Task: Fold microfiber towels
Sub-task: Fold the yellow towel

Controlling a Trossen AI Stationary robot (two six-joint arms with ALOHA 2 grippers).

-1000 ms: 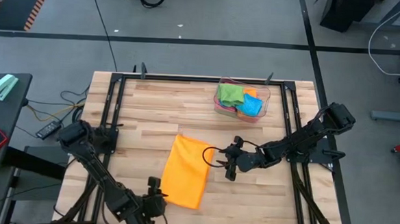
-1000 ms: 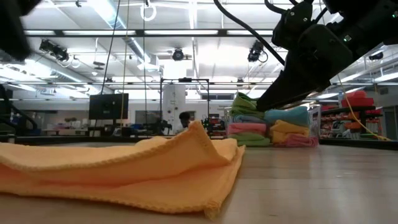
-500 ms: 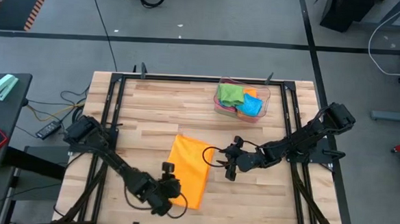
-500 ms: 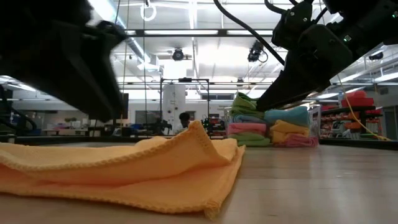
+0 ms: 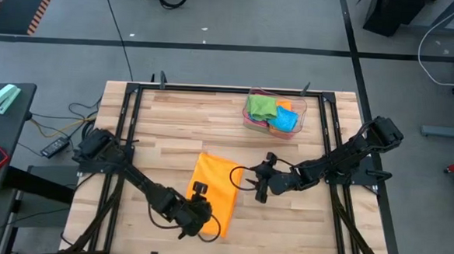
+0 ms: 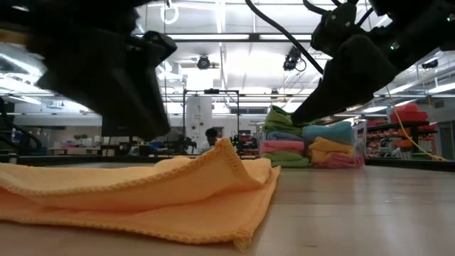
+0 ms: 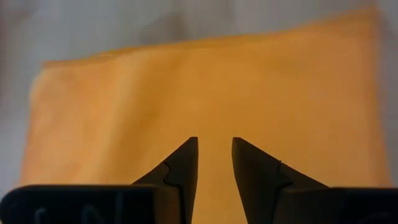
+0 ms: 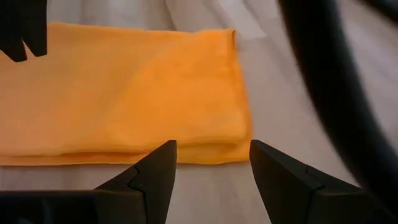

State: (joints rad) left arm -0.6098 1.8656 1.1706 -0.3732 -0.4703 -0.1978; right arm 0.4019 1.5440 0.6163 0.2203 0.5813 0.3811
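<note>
An orange microfiber towel (image 5: 217,190) lies folded double on the wooden table, its upper layer humped in the middle (image 6: 224,153). My left gripper (image 5: 206,219) hovers over the towel's near end, pointing steeply down, its fingers (image 7: 180,165) a narrow gap apart with orange cloth (image 7: 205,93) showing between and beyond them. In the low view it hangs as a dark shape (image 6: 106,71) above the cloth. My right gripper (image 5: 254,183) stands half open just right of the towel, facing its right edge (image 8: 239,93).
A clear tray (image 5: 300,107) at the far right of the table holds a stack of folded green, blue, pink and orange towels (image 6: 306,146). A black cable loop (image 5: 238,177) from the right arm hangs over the towel's right edge. Black frame rails (image 5: 129,137) run along the table's sides.
My left gripper has swung from the table's near-left corner toward the right and sunk a little, and now stands over the orange towel's near end. The towel and my right gripper have kept still.
</note>
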